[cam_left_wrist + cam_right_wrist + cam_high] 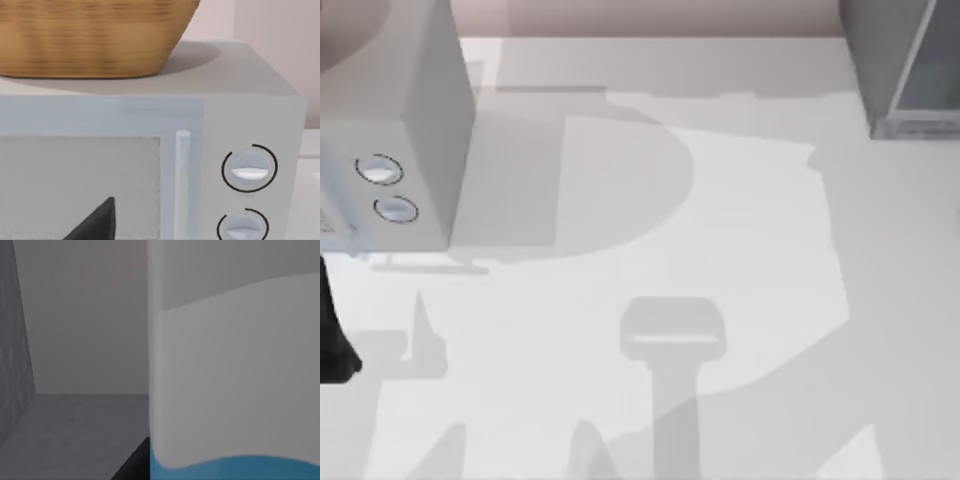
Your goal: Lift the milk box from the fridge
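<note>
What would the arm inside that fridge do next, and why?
Probably shut the right gripper on the milk box, then lift. The right wrist view shows the carton very close, standing on the fridge floor, so it seems not yet raised.

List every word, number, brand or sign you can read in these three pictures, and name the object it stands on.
None can be read.
Grey box with two round dials: dials carry plain black arc outlines, no numerals or words.
Milk box: only white, grey and blue colour areas, no print.
Fridge: no label.
Woven basket: no tag.
</note>
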